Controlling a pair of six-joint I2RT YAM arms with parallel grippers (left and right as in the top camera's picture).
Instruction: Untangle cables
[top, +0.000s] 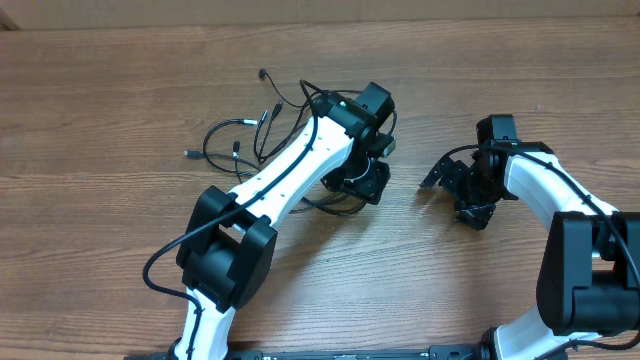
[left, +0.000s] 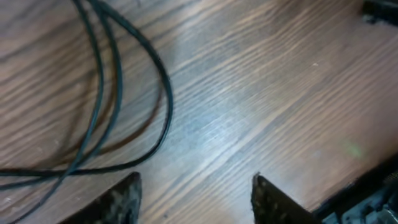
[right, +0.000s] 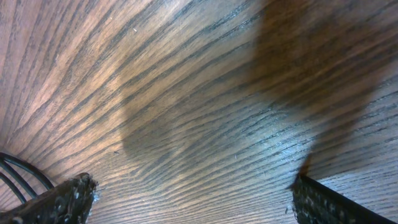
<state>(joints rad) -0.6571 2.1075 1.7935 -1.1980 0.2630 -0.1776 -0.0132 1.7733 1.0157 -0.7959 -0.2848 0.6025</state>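
Thin black cables (top: 240, 132) with small grey plug tips lie in loose loops on the wooden table, left of centre; some strands run under my left arm. In the left wrist view two cable loops (left: 112, 81) curve across the upper left, ahead of the fingertips. My left gripper (top: 358, 185) (left: 196, 186) is open over bare wood, touching no strand. A little to its right, my right gripper (top: 455, 195) (right: 193, 193) is wide open with only wood between its fingers. A few cable strands (right: 18, 171) show just beyond its left finger.
The wooden table (top: 100, 220) fills the view. My left arm (top: 290, 170) crosses diagonally over part of the cable tangle. A thicker black wire (top: 165, 265) loops off the left arm's base at the front edge.
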